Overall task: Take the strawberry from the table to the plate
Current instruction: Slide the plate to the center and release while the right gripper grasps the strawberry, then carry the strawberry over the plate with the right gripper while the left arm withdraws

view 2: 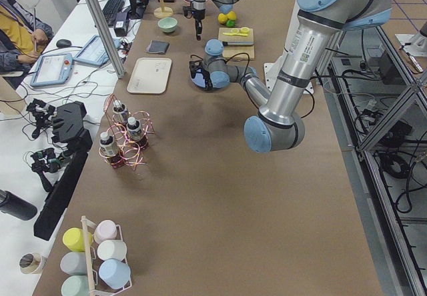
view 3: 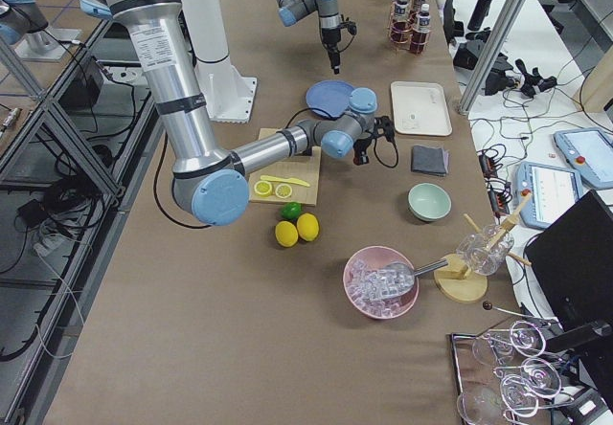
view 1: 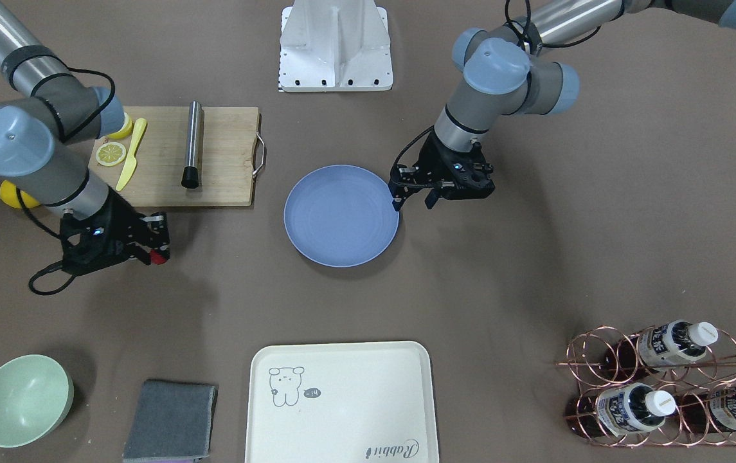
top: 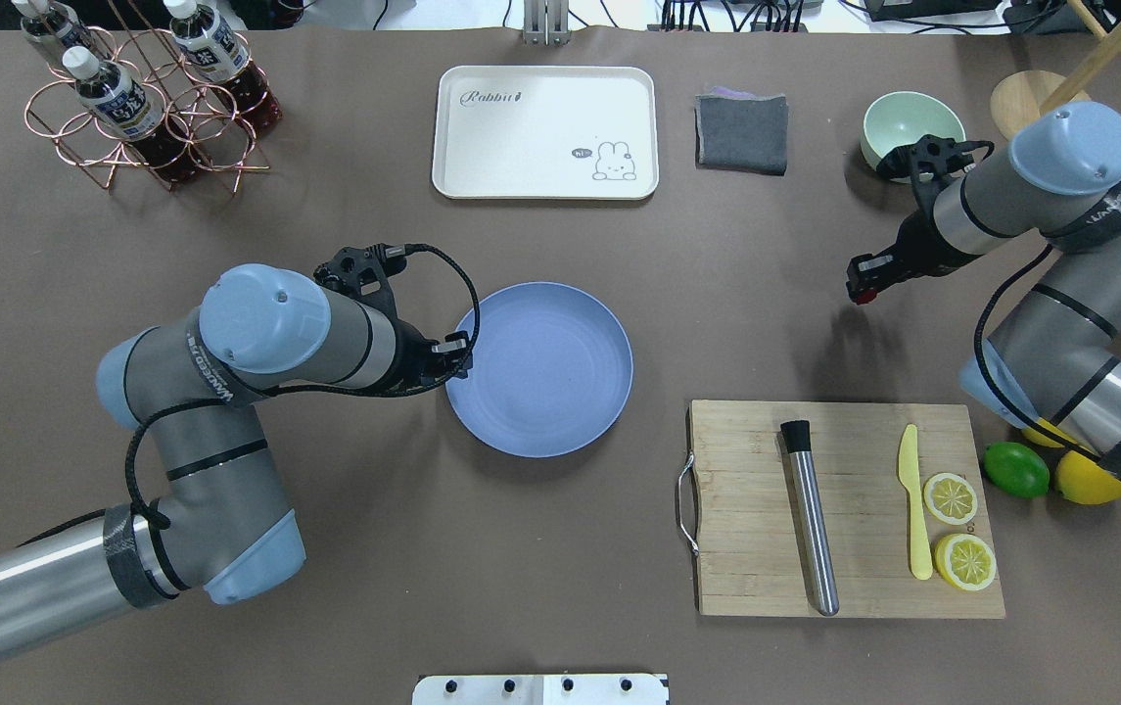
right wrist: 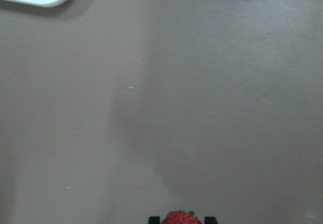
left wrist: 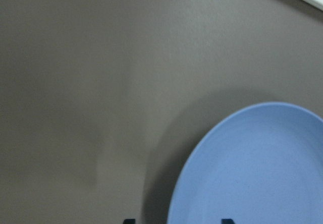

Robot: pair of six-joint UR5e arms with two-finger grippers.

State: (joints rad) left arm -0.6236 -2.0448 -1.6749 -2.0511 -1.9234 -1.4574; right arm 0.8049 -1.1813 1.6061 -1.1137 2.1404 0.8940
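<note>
My right gripper [view 1: 155,253] is shut on the small red strawberry [view 1: 160,258] and holds it above the brown table [view 1: 535,257], between the cutting board and the green bowl. In the right wrist view the strawberry [right wrist: 179,218] sits between the fingertips at the bottom edge. The round blue plate [view 1: 341,215] lies bare at the table's middle, well to the side of that gripper. My left gripper [view 1: 414,202] hovers open over the plate's rim [top: 462,392], with nothing between its fingers. The left wrist view shows the plate [left wrist: 257,168] below it.
A wooden cutting board [top: 849,509] carries a metal rod [top: 810,519], a yellow knife [top: 912,499] and two lemon slices [top: 957,529]. Nearby are a lime [top: 1015,468], two lemons [top: 1089,480], a green bowl [top: 898,122], a grey cloth [top: 741,132], a cream tray [top: 545,132] and a bottle rack [top: 139,103].
</note>
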